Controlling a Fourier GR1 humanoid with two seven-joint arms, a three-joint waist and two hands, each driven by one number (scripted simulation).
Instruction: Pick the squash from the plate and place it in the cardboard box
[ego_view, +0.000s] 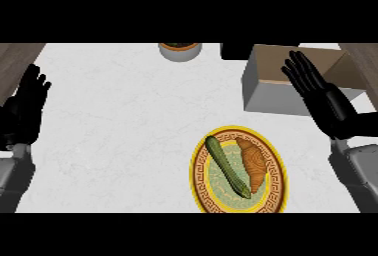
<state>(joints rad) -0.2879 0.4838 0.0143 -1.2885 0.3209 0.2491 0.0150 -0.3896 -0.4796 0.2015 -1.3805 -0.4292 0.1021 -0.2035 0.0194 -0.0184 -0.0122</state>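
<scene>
A long green squash (228, 167) lies slanted on a yellow-rimmed patterned plate (202, 181) at the counter's lower middle, with a brown croissant (253, 162) beside it on the right. The cardboard box (267, 91) stands open at the upper right. My right hand (325, 98) is open with straight fingers, raised in front of the box and up and to the right of the plate, touching nothing. My left hand (23, 107) rests open at the left edge, fingers up.
A small grey pot (179, 50) with dark contents stands at the counter's back edge. A dark object (238, 50) sits behind the box. White counter stretches between the left hand and the plate. Wooden floor shows at both upper corners.
</scene>
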